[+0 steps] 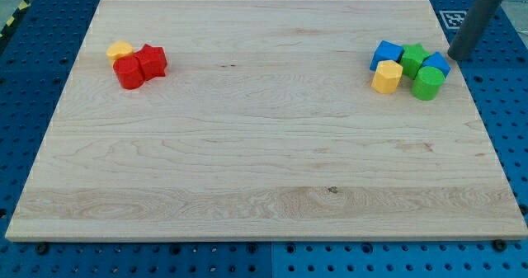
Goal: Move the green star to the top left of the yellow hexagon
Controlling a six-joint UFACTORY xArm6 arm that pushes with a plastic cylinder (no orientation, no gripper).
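The green star (pixel 413 59) sits in a tight cluster at the view's upper right of the wooden board (pixel 264 171). The yellow hexagon (pixel 386 77) touches it at its lower left. A blue block (pixel 385 54) lies left of the star, another blue block (pixel 438 63) right of it, and a green round block (pixel 427 83) below right. My tip (pixel 454 56) is at the board's right edge, just right of the right blue block, a short way from the star.
At the view's upper left, a yellow block (pixel 120 50) touches two red blocks (pixel 129 73) (pixel 152 60). A blue perforated table (pixel 33 80) surrounds the board. A white marker tag (pixel 452 18) lies beyond the top right corner.
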